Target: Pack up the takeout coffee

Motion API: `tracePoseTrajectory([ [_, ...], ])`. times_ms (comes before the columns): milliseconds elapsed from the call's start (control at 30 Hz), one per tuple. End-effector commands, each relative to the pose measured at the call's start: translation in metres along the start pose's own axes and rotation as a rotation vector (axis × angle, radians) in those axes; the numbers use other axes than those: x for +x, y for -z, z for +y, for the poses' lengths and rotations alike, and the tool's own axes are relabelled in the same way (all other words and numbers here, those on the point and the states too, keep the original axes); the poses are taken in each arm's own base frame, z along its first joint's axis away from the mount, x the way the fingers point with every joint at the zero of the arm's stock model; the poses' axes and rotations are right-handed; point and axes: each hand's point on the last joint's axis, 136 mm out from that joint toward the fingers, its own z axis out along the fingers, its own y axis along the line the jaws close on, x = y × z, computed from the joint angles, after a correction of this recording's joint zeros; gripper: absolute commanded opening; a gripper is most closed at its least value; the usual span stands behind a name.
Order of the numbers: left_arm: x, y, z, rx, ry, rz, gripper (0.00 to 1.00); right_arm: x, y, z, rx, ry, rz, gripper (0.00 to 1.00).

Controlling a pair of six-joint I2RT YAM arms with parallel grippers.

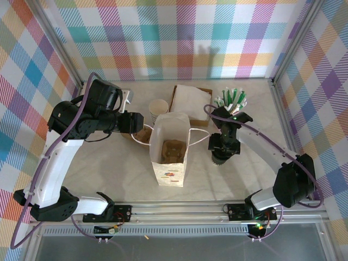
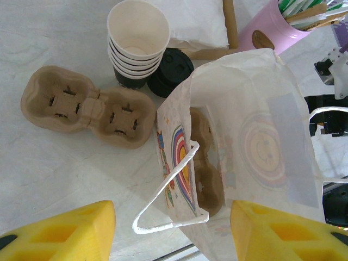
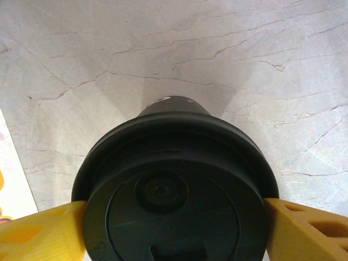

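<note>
Right pincer (image 3: 174, 231): closed on the takeout coffee (image 3: 174, 185), with one yellow finger (image 3: 38, 228) pressed against each side of the black lid's rim.
Takeout coffee: between the right pincer's fingers, lid up. The dark wall tapers away below the lid and the base is hidden, so contact with the tabletop (image 3: 261, 65) cannot be judged.
Left pincer (image 2: 171, 236): wide, gripping nothing. The finger ends show at the frame's bottom edge; the rest is cut off.
White paper bag (image 2: 244, 136): directly below the left pincer, upright, mouth open.
Cup carrier in bag (image 2: 204, 163): partly hidden by the bag wall.
Second cup carrier (image 2: 81, 106): on the tabletop, ahead and left of the left pincer.
Stack of lidless cups (image 2: 136, 32): beyond that carrier.
Black round lid (image 2: 173, 70): just beside the stack, partly behind the bag's rim. What is under it cannot be made out.
Pink cup (image 2: 266, 32): ahead and right of the left pincer, cut off by the frame's top edge.
</note>
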Motion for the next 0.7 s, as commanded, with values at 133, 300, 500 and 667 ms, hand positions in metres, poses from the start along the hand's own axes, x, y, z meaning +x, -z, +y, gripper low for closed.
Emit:
tracePoseTrajectory([
  [133, -0.0028, 0.0023, 0.004, -0.01, 0.02, -0.019, 0.58, 0.0384, -0.0183, -0.0153, 0.027, 0.05, 0.18, 0.84],
  [300, -0.003, 0.0015, 0.0033, -0.007, 0.021, -0.018, 0.58, 0.0382, -0.0175, -0.0131, 0.004, 0.091, 0.193, 0.84],
  [500, -0.003, 0.0011, 0.0031, -0.006, 0.024, -0.019, 0.58, 0.0375, -0.0196, -0.0137, 0.004, 0.125, 0.213, 0.81],
  [667, -0.0034, 0.002, 0.0049, -0.014, 0.024, -0.025, 0.58, 0.034, -0.0192, -0.0147, 0.004, 0.12, 0.218, 0.74],
])
